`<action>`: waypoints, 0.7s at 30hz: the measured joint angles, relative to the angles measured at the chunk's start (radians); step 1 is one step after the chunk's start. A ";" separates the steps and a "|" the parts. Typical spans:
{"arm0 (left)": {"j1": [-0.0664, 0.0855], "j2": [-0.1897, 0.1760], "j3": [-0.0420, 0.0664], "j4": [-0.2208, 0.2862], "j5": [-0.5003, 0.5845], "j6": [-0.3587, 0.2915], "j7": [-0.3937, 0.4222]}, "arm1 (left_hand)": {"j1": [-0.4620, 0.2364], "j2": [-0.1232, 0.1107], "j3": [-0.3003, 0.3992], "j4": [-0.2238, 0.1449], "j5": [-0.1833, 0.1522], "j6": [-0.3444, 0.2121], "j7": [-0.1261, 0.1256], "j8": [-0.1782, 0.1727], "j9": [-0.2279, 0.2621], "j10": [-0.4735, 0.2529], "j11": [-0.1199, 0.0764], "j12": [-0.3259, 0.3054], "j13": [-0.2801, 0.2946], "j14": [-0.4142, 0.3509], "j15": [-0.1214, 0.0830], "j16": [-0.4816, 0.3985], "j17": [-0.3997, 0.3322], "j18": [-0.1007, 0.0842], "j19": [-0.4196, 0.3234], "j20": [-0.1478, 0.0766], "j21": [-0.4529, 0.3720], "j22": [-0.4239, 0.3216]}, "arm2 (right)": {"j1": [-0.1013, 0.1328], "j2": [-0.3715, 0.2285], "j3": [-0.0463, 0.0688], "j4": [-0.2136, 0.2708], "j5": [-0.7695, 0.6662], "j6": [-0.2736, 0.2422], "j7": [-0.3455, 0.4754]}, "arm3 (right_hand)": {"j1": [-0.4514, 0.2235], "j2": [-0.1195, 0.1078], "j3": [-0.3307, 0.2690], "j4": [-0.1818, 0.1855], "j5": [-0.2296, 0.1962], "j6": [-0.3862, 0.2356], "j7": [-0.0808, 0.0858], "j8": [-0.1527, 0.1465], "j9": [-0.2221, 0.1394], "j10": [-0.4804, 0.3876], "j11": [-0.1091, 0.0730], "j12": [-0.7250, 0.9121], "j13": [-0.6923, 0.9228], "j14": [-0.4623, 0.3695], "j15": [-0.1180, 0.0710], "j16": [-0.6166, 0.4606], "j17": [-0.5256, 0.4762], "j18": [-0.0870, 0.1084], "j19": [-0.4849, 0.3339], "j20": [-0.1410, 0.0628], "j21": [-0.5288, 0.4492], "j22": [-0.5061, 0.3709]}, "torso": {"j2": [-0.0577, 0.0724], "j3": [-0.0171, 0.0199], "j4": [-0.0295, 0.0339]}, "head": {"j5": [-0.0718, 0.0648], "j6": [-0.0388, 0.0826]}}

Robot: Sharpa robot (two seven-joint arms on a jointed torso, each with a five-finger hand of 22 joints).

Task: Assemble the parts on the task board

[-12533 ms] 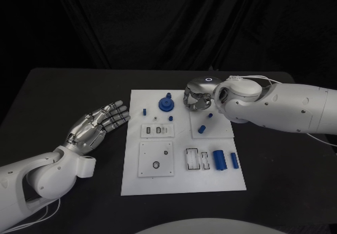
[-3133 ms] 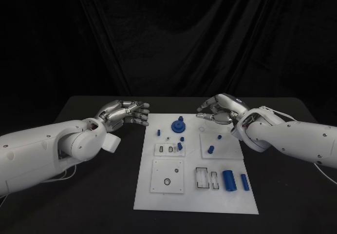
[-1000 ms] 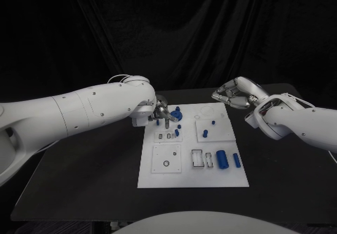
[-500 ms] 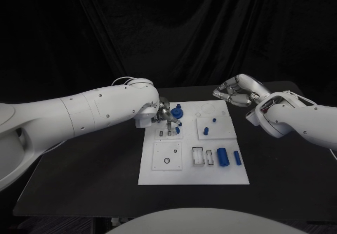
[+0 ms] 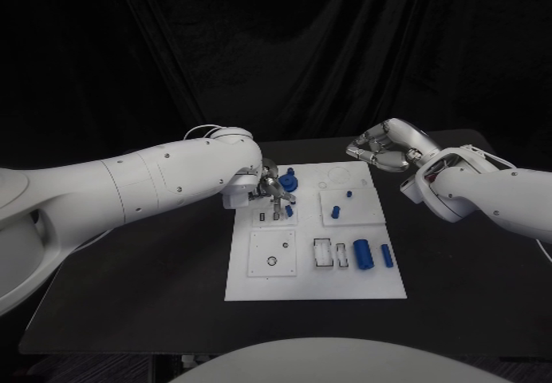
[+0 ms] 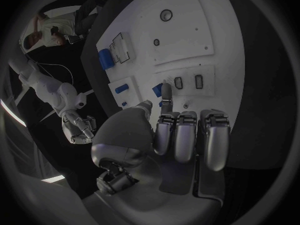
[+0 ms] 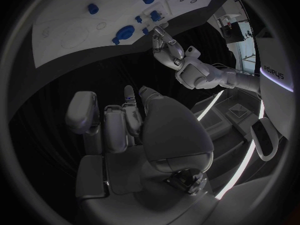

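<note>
Left hand (image 5: 267, 188) fingers (image 6: 165, 94) reach for a blue peg (image 6: 157, 90) over the white board (image 5: 317, 279) | right hand (image 5: 383, 148) curled, holding nothing, off the board's far corner | we risk a tilted peg jamming its slot.

**Count on the table**

You have one white task board (image 5: 317, 283) on one black table (image 5: 138, 271). On the board you can count about eight blue parts: one round knobbed piece (image 5: 288, 183), two cylinders lying side by side (image 5: 362, 254) and (image 5: 387, 255), and five small pegs (image 5: 335, 212), (image 5: 289, 210), (image 5: 348, 192). Two hands are present, the left hand (image 5: 270, 187) and the right hand (image 5: 377, 148).
</note>
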 measured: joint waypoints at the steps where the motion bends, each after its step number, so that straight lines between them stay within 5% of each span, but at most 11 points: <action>1: 0.000 0.002 0.000 -0.001 0.000 0.000 -0.001 | 0.000 0.000 0.000 0.000 0.000 0.000 0.000 0.000 0.000 0.000 0.000 0.000 0.000 0.000 0.000 0.000 0.000 0.000 0.000 0.000 0.000 0.000 | 0.000 0.000 0.000 0.000 0.000 0.001 0.000 | 0.000 0.000 0.000 0.000 0.000 0.000 0.000 0.000 0.000 0.000 0.000 0.000 0.000 0.000 0.000 0.000 0.000 0.000 0.000 0.000 0.000 0.000 | 0.000 0.0000 -0.0002 | 0.000 0.000; 21: -0.015 0.037 0.000 -0.037 -0.001 0.006 -0.013 | 0.000 0.000 0.003 -0.003 0.000 0.007 0.000 -0.005 0.005 0.000 0.000 0.000 0.000 0.000 -0.007 0.000 0.000 0.000 -0.004 -0.003 0.000 0.000 | 0.000 -0.003 0.000 0.001 0.000 0.006 -0.001 | 0.000 0.000 0.000 0.000 0.000 0.000 0.000 0.000 0.000 0.000 0.000 0.000 0.000 0.000 0.000 0.000 0.000 0.000 0.000 0.000 0.000 0.000 | 0.001 0.0006 -0.0009 | 0.004 -0.006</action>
